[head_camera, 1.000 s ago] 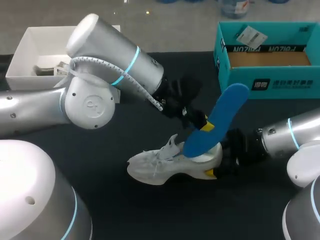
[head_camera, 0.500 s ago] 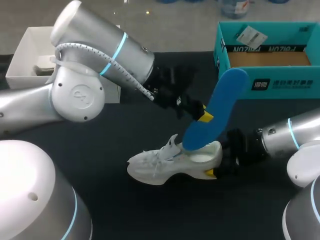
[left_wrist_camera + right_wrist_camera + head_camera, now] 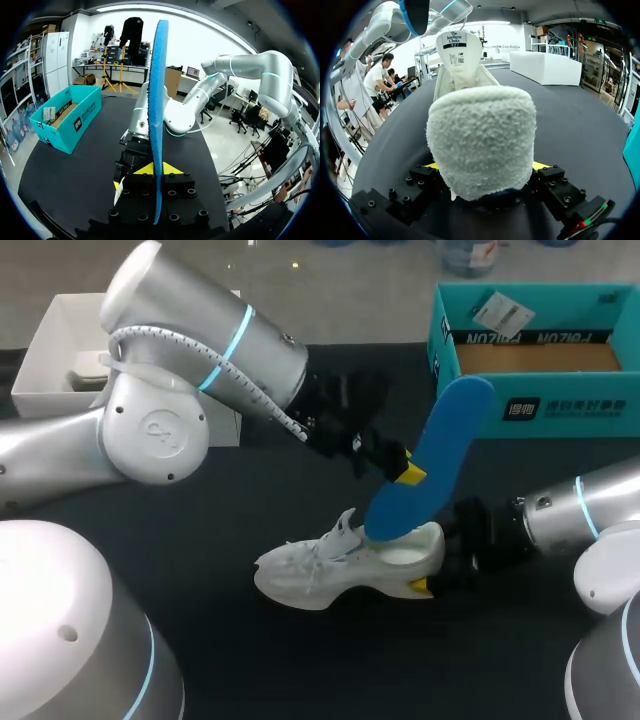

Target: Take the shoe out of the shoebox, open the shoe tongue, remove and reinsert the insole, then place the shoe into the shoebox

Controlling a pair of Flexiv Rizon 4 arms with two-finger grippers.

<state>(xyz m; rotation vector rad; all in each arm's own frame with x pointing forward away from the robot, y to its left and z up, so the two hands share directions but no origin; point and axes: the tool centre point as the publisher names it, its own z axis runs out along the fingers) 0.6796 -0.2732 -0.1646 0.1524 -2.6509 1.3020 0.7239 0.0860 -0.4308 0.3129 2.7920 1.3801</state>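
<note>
A white shoe [image 3: 330, 568] lies on the dark table, toe to the left. My right gripper [image 3: 428, 568] holds its fuzzy heel [image 3: 481, 140], one yellow tip against each side. My left gripper [image 3: 405, 474] hangs above the shoe, shut on the blue insole [image 3: 430, 455]. The insole stands steeply, its lower end at the shoe's opening and its upper end toward the teal shoebox [image 3: 560, 405]. In the left wrist view the insole [image 3: 157, 100] shows edge-on between the left gripper's [image 3: 156, 169] tips. The shoe's tongue [image 3: 458, 47] stands upright ahead of the right gripper [image 3: 485, 167].
The teal shoebox stands open at the back right, a paper tag [image 3: 497, 310] inside it. A white box [image 3: 55, 320] with something grey in it sits at the back left, partly behind my left arm. Bare dark table lies in front of the shoe.
My left arm swung up and to the left, lifting the insole a little higher out of the shoe. The right arm and the shoe kept still.
</note>
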